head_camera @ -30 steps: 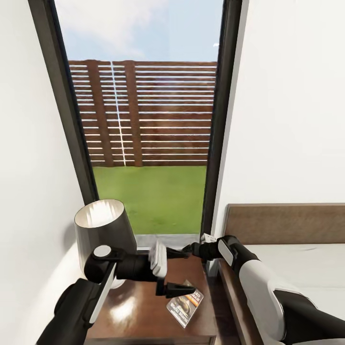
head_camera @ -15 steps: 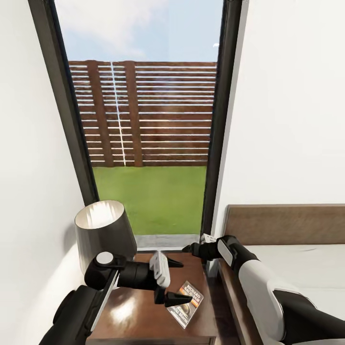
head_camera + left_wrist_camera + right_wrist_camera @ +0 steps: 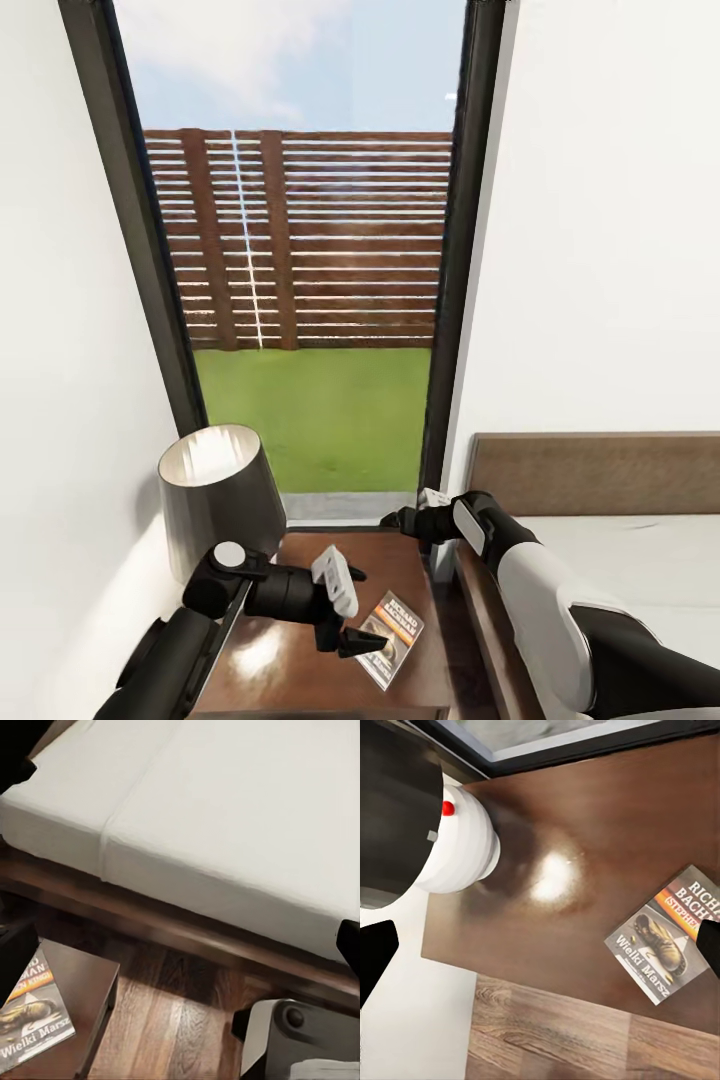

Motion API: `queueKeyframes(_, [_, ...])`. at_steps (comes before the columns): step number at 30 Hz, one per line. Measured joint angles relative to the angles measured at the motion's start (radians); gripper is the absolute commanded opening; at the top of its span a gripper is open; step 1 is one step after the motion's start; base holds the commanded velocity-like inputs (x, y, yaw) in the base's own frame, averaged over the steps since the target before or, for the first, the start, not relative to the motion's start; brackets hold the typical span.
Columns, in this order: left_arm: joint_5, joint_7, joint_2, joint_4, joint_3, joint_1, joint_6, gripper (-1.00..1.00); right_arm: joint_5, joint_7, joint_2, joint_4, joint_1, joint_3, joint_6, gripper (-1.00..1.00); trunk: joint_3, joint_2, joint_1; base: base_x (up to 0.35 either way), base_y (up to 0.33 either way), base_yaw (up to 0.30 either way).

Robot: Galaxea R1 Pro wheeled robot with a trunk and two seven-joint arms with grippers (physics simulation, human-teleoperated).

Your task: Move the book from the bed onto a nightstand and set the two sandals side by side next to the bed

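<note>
The book (image 3: 392, 640) lies flat on the dark brown nightstand (image 3: 290, 655), near its right front edge; the right wrist view shows the book (image 3: 667, 945) from above. My left gripper (image 3: 357, 607) hovers open just left of the book, holding nothing, its lower fingertip close to the cover. My right gripper (image 3: 393, 520) is open over the nightstand's back right corner, beside the bed's headboard (image 3: 600, 470). The bed (image 3: 225, 810) and a corner of the book (image 3: 30, 1020) appear in the left wrist view. The sandals are out of view.
A lamp with a black shade (image 3: 220, 490) and white base (image 3: 461, 847) stands on the nightstand's left side against the white wall. Behind is a tall window (image 3: 300, 300) onto grass and a fence. Wooden floor (image 3: 172, 1020) runs between nightstand and bed.
My left gripper has dropped lower, still right beside the book. The book stays flat on the nightstand. The right arm has not moved.
</note>
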Motion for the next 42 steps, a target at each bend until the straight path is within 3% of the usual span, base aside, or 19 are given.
queueKeyframes(6, [-0.008,0.051,0.000,0.042,0.000,0.001,0.001,1.00,0.000,0.000,0.000,0.000,0.000,0.001,0.000,1.00,0.019,0.042,-0.023,0.000,0.000,0.000])
queueKeyframes(10, [-0.039,0.084,0.001,0.090,-0.001,0.003,0.002,1.00,0.001,-0.001,-0.001,0.000,0.000,0.002,0.000,1.00,0.031,0.070,-0.038,0.000,0.000,0.000])
queueKeyframes(14, [-0.108,0.106,0.000,0.147,-0.001,0.010,0.003,1.00,0.001,-0.002,0.000,0.000,0.000,0.002,0.000,1.00,0.044,0.098,-0.054,0.000,0.000,0.000])
queueKeyframes(15, [-0.140,0.118,-0.001,0.179,-0.001,0.013,0.002,1.00,0.002,-0.002,0.000,0.000,0.000,0.002,0.000,1.00,0.047,0.105,-0.058,0.000,0.000,0.000])
queueKeyframes(20, [-0.183,0.170,-0.002,0.270,-0.001,0.017,0.001,1.00,0.002,-0.002,0.000,0.000,0.000,0.002,0.000,1.00,0.063,0.140,-0.077,0.000,0.000,0.000])
queueKeyframes(31, [-0.201,0.311,-0.008,0.434,-0.022,0.019,0.002,1.00,0.002,-0.002,-0.001,0.000,0.000,0.005,0.000,1.00,0.097,0.217,-0.119,0.000,0.000,0.000])
queueKeyframes(42, [-0.203,0.425,-0.011,0.621,-0.034,0.019,-0.041,1.00,0.002,-0.017,-0.001,0.000,0.000,0.044,0.000,1.00,0.132,0.294,-0.161,0.000,0.000,0.000])
